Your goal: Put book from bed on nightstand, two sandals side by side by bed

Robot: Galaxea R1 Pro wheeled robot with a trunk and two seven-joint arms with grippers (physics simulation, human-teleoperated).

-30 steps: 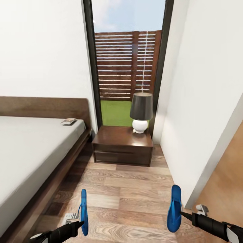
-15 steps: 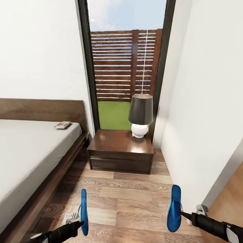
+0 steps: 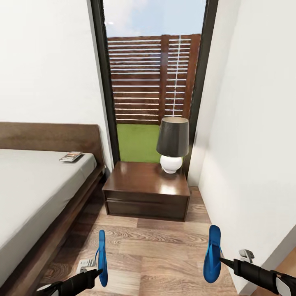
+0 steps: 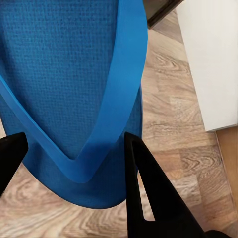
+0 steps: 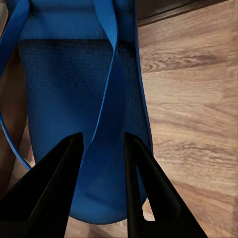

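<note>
Grey-mattressed bed [image 3: 28,193] carries the book [image 3: 71,156] near its headboard, beside the nightstand [image 3: 146,191]. Each gripper, left [image 3: 100,270] and right [image 3: 220,259], is clamped on an upright blue sandal [image 3: 102,257] [image 3: 213,254].

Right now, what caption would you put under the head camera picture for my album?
Robot carries a blue sandal in its left gripper and one in its right gripper toward the nightstand beside the bed.
</note>
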